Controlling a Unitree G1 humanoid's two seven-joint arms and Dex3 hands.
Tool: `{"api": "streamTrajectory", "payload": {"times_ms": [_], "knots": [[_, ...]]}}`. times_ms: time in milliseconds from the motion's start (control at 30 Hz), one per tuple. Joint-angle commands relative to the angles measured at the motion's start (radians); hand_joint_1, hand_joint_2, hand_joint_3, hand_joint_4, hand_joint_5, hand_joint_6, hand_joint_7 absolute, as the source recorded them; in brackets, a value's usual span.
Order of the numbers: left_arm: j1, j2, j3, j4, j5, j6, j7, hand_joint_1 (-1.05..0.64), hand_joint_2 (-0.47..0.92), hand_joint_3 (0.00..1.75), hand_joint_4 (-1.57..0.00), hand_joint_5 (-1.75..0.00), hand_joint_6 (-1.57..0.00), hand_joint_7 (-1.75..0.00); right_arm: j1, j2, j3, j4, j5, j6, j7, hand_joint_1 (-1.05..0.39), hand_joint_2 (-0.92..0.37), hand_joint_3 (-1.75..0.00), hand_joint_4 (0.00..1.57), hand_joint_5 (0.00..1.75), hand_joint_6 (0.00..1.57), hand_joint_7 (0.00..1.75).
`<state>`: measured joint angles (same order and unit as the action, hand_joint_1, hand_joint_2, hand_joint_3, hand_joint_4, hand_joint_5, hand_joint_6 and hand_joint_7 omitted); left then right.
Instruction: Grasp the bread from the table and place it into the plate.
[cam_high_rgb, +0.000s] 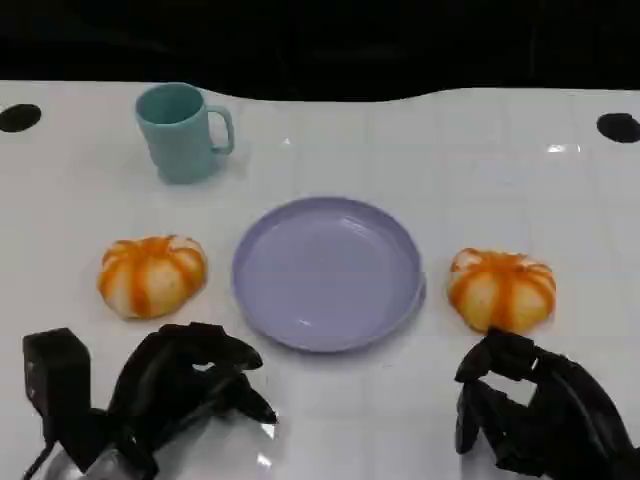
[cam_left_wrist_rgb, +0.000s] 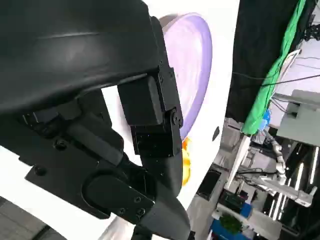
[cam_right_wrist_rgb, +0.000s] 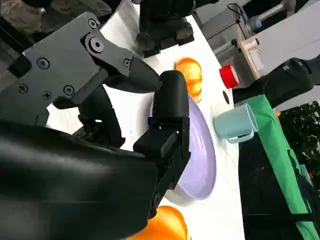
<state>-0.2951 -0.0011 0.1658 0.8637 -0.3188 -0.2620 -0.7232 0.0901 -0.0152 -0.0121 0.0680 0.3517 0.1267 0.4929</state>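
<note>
Black left hand (cam_high_rgb: 190, 385) low at the near edge of the white desk (cam_high_rgb: 480, 170), fingers a little curled and apart, nothing in them. Black right hand (cam_high_rgb: 530, 410) the same on the other side, loosely spread, holding nothing. Both parked close to the body, likely ready to reach out.

Just past the right hand, a round orange-and-white striped bread bun (cam_high_rgb: 501, 288), close but not touching. Past the left hand, a second striped orange bun (cam_high_rgb: 152, 274), also near. One bun in front of each hand, so either could go first; cannot tell which.

Between the two buns, a round shallow purple plate (cam_high_rgb: 410, 300), nothing in it, set in the middle so both hands can get to it. No bread moved yet.

Farther back on the left, a teal mug with a handle (cam_high_rgb: 183, 130), well out of the way.
</note>
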Motion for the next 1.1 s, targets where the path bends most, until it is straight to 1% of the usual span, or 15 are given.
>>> {"api": "streamTrajectory", "payload": {"times_ms": [33, 200, 367, 867, 1000, 1100], "knots": [[0.017, 0.015, 0.004, 0.005, 0.005, 0.02, 0.009, -1.05, 0.78, 0.0, -1.55, -0.49, -1.57, -0.21, 0.002, -0.012, -0.003, -0.017, 0.003, 0.011, -0.009, -0.39, -0.49, -1.15, 0.75, 1.71, 0.76, 1.35], [0.018, 0.013, 0.007, 0.005, 0.0, 0.024, 0.005, -1.05, 0.77, 0.0, -1.55, -0.49, -1.57, -0.22, 0.002, -0.01, -0.005, -0.014, 0.011, 0.012, -0.005, -0.39, -0.5, -1.14, 0.76, 1.7, 0.76, 1.34], [0.02, 0.014, 0.006, -0.003, 0.004, 0.033, 0.013, -1.05, 0.77, 0.0, -1.55, -0.49, -1.57, -0.21, 0.003, -0.011, -0.003, -0.008, 0.004, -0.005, 0.001, -0.38, -0.5, -1.16, 0.76, 1.7, 0.76, 1.35], [0.022, 0.011, 0.008, -0.011, 0.002, 0.042, 0.011, -1.05, 0.76, 0.0, -1.56, -0.49, -1.57, -0.23, 0.007, -0.011, 0.0, -0.03, 0.0, 0.015, -0.017, -0.4, -0.5, -1.13, 0.74, 1.72, 0.75, 1.37], [0.025, 0.012, 0.008, -0.012, 0.002, 0.038, 0.008, -1.05, 0.76, 0.0, -1.56, -0.49, -1.57, -0.23, 0.009, -0.011, -0.001, -0.032, -0.002, 0.0, -0.013, -0.4, -0.5, -1.13, 0.72, 1.74, 0.73, 1.38], [0.026, 0.014, 0.006, -0.012, 0.007, 0.027, 0.008, -1.05, 0.77, 0.01, -1.55, -0.49, -1.57, -0.22, 0.007, -0.008, -0.004, -0.026, -0.002, -0.038, -0.002, -0.38, -0.5, -1.15, 0.71, 1.74, 0.72, 1.35]]}}
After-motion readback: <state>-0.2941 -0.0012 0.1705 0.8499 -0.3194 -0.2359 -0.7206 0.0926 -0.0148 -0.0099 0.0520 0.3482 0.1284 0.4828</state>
